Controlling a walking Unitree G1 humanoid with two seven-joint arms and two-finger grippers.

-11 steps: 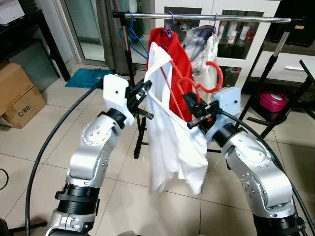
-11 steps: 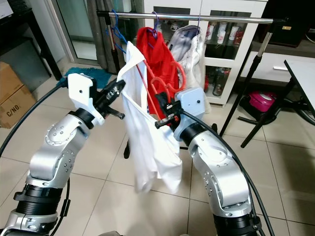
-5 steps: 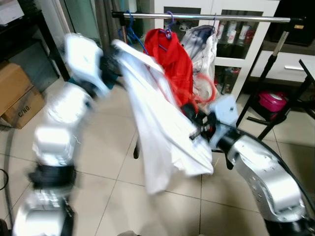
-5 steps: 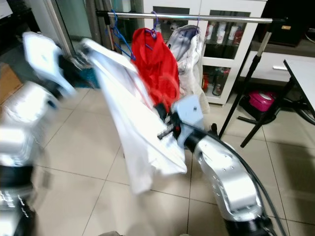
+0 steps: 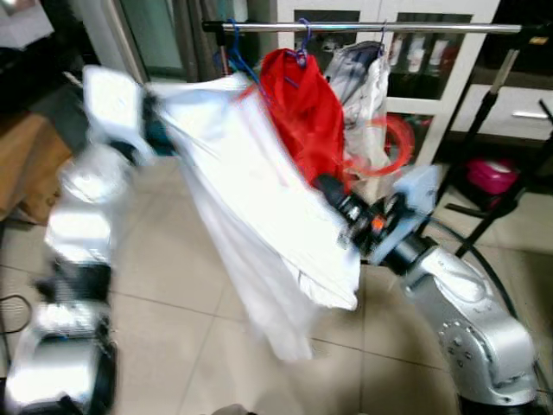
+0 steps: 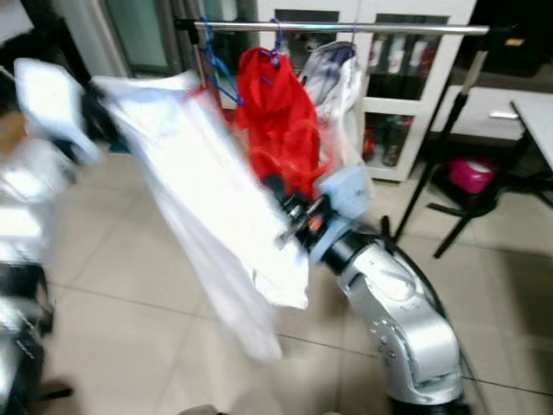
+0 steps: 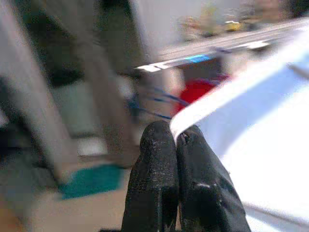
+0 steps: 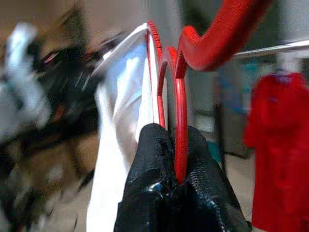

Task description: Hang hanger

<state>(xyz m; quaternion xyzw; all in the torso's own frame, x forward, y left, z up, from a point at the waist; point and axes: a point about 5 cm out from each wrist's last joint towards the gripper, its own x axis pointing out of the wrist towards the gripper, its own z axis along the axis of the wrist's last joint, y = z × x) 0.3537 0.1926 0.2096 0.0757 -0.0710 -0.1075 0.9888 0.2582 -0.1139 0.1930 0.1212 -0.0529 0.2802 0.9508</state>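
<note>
A white shirt [image 5: 259,207] on a red hanger [image 8: 179,106] is stretched slantwise between my two grippers, below the steel rail [image 5: 371,28]. My left gripper [image 7: 176,133], raised at the left, is shut on the shirt's edge. My right gripper [image 8: 176,140] is shut on the hanger's red bar near its neck. In the head views it sits at the shirt's lower right [image 5: 335,194]. The hanger's hook [image 5: 399,138] shows blurred, below the rail. A red garment [image 5: 302,104] and a pale garment [image 5: 363,73] hang on the rail. The left arm is motion-blurred.
Blue hangers [image 5: 232,54] hang at the rail's left end. The rack's black legs [image 5: 488,95] stand at the right, with a pink object [image 5: 488,173] on the floor behind them. A cardboard box [image 5: 30,164] sits at the left. White cabinets stand behind the rack.
My left arm has swung up and to the left, pulling the shirt's edge with it. The shirt went from hanging down to being stretched on a slant. The right gripper keeps its hold on the hanger.
</note>
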